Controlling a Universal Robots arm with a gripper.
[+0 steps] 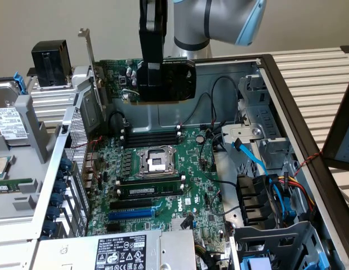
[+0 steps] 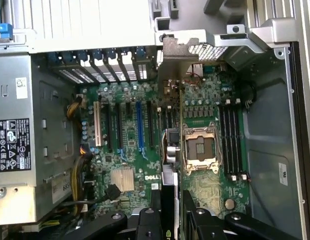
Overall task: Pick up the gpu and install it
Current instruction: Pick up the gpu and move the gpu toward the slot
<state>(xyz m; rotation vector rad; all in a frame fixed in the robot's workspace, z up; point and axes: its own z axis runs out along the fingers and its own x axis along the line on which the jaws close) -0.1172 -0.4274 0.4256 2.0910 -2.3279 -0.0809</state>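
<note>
An open computer case [image 1: 225, 73] lies on its side on a pale slatted desk [image 1: 315, 79] as a robot arm [image 1: 219, 22] holds the gpu [image 1: 177, 79] in the air above it. At the exterior view's left, outside the case, a black block [image 1: 50, 61] stands behind a labelled drive [image 1: 8, 121] that the frame's edge cuts off. The card's silver bracket [image 1: 90, 56] stands upright just above the case's perforated rear wall [image 1: 76, 140]. The jaws are clamped on the card, and their black bulk hides part of the fan shroud. The card hangs clear of the motherboard [image 1: 180, 185], above the middle of the case.

Inside the case, from left to right, a power supply [image 1: 115, 250] sits at the near corner, cropped by the frame. The motherboard carries a blue slot [image 1: 132, 212], a memory stick [image 1: 149, 191] and the open CPU socket [image 1: 156, 162]. Beyond it a drive bay [image 1: 264, 146] holds blue cables [image 1: 250, 154] and a red, yellow and black wire bundle [image 1: 290, 183].

In the wrist view the gpu [image 2: 171, 150] shows edge-on between the jaws, so its face cannot be made out. The arm's upper part runs out of the exterior frame.
</note>
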